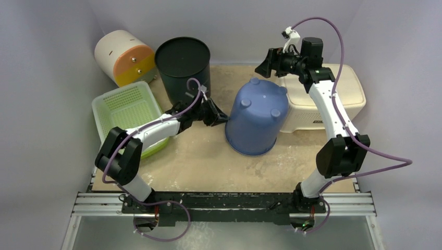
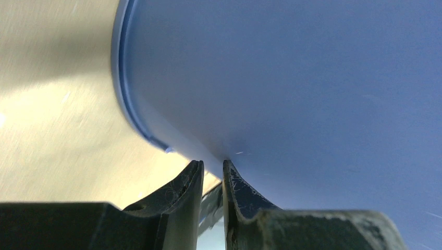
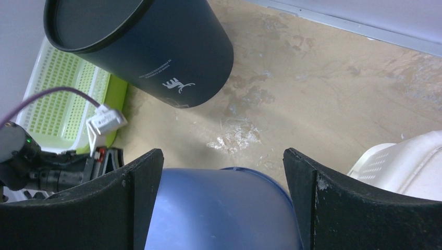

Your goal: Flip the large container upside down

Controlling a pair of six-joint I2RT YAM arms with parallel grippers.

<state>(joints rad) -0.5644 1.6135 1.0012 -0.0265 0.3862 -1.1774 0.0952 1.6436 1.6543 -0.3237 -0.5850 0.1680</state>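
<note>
Top external view, from the left: one white drum with an orange and yellow end (image 1: 125, 56) lies on its side in the far left corner. Just in front of it sits one green perforated basket (image 1: 126, 108). One black cylindrical bin (image 1: 183, 63) stands beside them, bottom up.

The left gripper (image 1: 222, 119) reaches past the basket to the left flank of the large blue container (image 1: 258, 119), low on its wall and near the rim. Seen from the left wrist, its two fingers (image 2: 183, 195) are drawn almost together with only a thin slit between them. Nothing is caught in that slit, and the tips sit right at the blue wall, just beside the rim.

The single blue container stands mid-table (image 1: 208, 161), base uppermost and tipped a little toward the far side, with four round feet showing on top. Its right side is against one white lidded box (image 1: 333, 91). Whether its rim lies flat on the table cannot be told.

The right gripper (image 1: 264, 66) hangs above the container's far edge. In the right wrist view its two fingers (image 3: 136, 205) are spread wide and grasp nothing. The blue wall shows in the gap between them, lower down, and contact cannot be told. The black bin and the green basket appear beyond, and a corner of the white box lies at the right.
</note>
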